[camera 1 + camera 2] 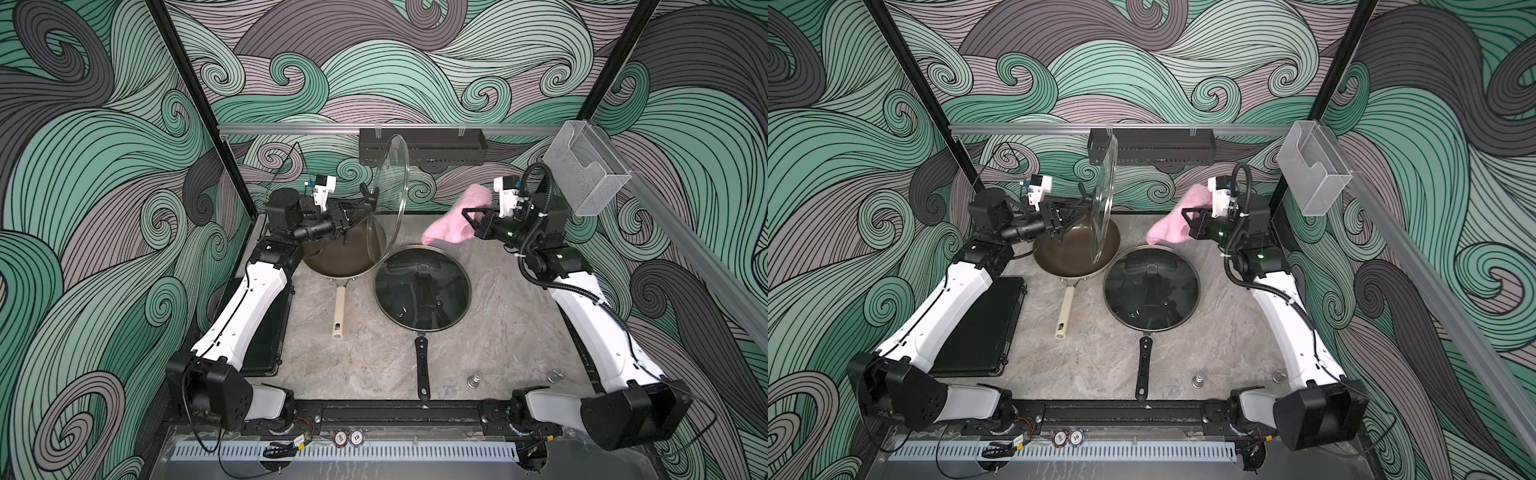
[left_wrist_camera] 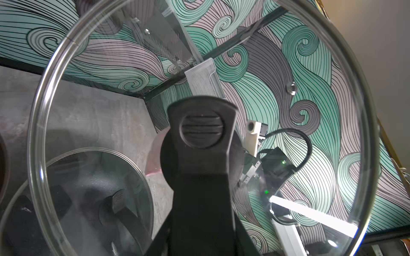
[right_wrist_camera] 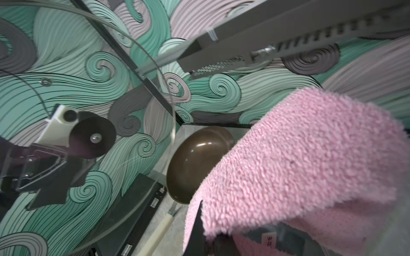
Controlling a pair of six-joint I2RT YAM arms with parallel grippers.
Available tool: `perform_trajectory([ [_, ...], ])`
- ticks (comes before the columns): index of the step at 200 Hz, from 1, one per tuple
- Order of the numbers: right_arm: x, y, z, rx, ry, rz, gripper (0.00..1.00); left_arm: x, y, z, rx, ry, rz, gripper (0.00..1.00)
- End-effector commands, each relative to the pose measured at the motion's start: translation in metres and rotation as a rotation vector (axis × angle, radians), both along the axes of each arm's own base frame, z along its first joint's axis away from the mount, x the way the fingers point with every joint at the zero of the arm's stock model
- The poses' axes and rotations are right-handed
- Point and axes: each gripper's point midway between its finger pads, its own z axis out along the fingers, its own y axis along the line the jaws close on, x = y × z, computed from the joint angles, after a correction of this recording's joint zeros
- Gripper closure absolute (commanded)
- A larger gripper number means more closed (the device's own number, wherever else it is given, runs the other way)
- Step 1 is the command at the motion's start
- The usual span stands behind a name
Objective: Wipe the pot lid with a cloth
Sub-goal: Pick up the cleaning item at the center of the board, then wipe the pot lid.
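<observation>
Pink cloth tight in right hand, fingertips mostly out of sight; upright pot lid in left hand's grip.

Left claw and right claw, both clamped and raised, point inward toward each other.
</observation>
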Motion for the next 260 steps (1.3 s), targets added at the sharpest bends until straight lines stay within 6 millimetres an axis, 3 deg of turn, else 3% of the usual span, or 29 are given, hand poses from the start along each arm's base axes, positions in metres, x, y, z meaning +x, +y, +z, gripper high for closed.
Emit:
perform_trajectory([
  [1,0.006,0.037,0.048,0.137,-0.124,0.159,1.00,-0.029,-0.008,0.057,-0.083,-0.269,-0.126,1.00],
  [36,0.014,0.072,0.080,0.270,-0.199,0.267,1.00,-0.032,-0.022,0.049,-0.112,-0.235,-0.221,1.00],
  [59,0.019,0.087,0.086,0.279,-0.214,0.300,1.00,-0.037,-0.032,0.047,-0.110,-0.236,-0.250,1.00],
  [63,0.020,0.090,0.085,0.283,-0.212,0.305,1.00,-0.028,-0.035,0.037,-0.106,-0.209,-0.248,1.00],
  [99,0.020,0.096,0.092,0.310,-0.230,0.320,1.00,-0.023,-0.044,0.030,-0.115,-0.201,-0.276,1.00],
  [116,0.019,0.099,0.095,0.313,-0.233,0.345,1.00,-0.023,-0.048,0.017,-0.079,-0.182,-0.296,1.00],
  [167,0.003,0.100,0.106,0.303,-0.256,0.403,1.00,-0.011,-0.049,0.002,-0.049,-0.158,-0.295,1.00],
  [204,-0.013,0.101,0.112,0.329,-0.264,0.453,1.00,0.000,-0.049,0.005,-0.071,-0.148,-0.274,1.00],
  [260,-0.043,0.105,0.119,0.387,-0.240,0.554,1.00,0.011,-0.047,0.036,-0.140,-0.193,-0.243,1.00],
])
